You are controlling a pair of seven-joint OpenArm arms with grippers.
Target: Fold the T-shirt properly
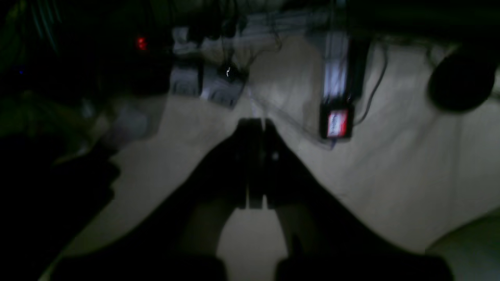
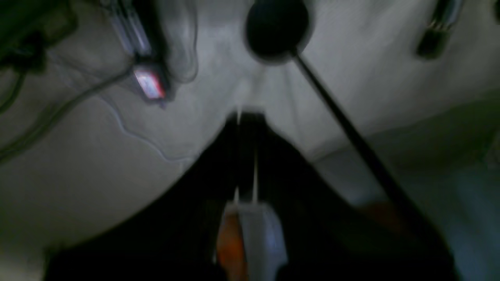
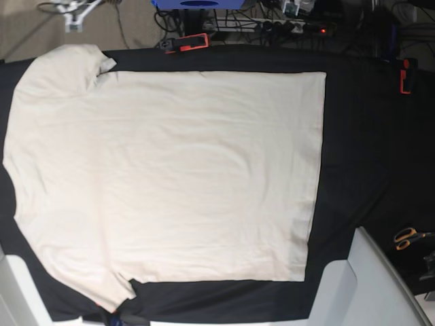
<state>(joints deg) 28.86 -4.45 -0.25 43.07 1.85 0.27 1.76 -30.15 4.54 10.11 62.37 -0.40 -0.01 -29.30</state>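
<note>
The cream T-shirt (image 3: 170, 176) lies spread flat on the black tablecloth (image 3: 360, 149) in the base view. Its hem is toward the right and its sleeves are at the top left (image 3: 68, 61) and bottom left (image 3: 102, 292). Its collar is at the left. White panels show at the bottom right (image 3: 353, 285) and bottom left (image 3: 13, 292), off the shirt. In the left wrist view my left gripper (image 1: 252, 164) has its dark fingers pressed together, holding nothing. In the blurred right wrist view my right gripper (image 2: 246, 152) also looks shut and empty. Neither wrist view shows the shirt.
Orange clamps hold the cloth at the top (image 3: 187, 43) and right (image 3: 405, 76). Orange-handled scissors (image 3: 408, 238) lie at the right edge. Cables and a power strip (image 3: 299, 27) run behind the table. Both wrist views show pale floor with cables and a red-labelled box (image 1: 336, 123) (image 2: 148, 84).
</note>
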